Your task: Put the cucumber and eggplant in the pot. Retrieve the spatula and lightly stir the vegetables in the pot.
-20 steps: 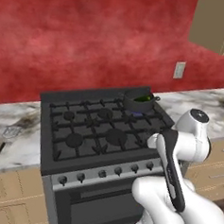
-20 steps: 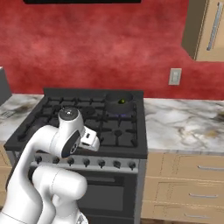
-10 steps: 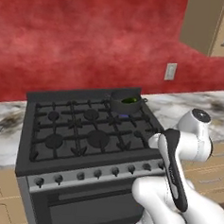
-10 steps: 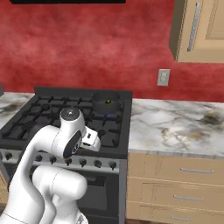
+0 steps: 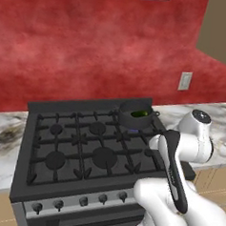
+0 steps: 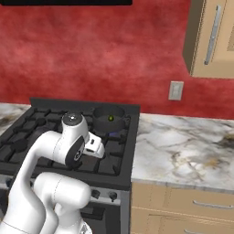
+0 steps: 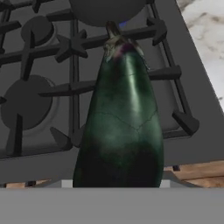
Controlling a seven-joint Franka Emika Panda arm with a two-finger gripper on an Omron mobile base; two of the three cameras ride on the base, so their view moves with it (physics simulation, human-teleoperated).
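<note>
A large dark purple-green eggplant (image 7: 122,127) hangs lengthwise in my gripper (image 6: 96,145), stem end pointing away, above the front right part of the stove. It hides the fingertips in the hand view. The gripper is shut on it. The low dark pot (image 5: 136,117) sits on the back right burner, also seen from the right as the pot (image 6: 109,119) and at the top of the hand view as the pot (image 7: 105,11). The green cucumber (image 5: 141,114) lies inside it. The spatula is out of view.
The black gas stove (image 5: 83,151) has raised grates and a row of knobs (image 5: 82,201) along its front. Marble counter (image 6: 183,151) runs to its right, with drawers below. A wall cabinet (image 6: 212,39) hangs at the upper right, above a wall outlet (image 6: 175,90).
The base has driven, so the whole scene has shifted and the stove looms closer; the left counter has slid partly out of view. The arm's pose is unchanged, still holding the eggplant.
</note>
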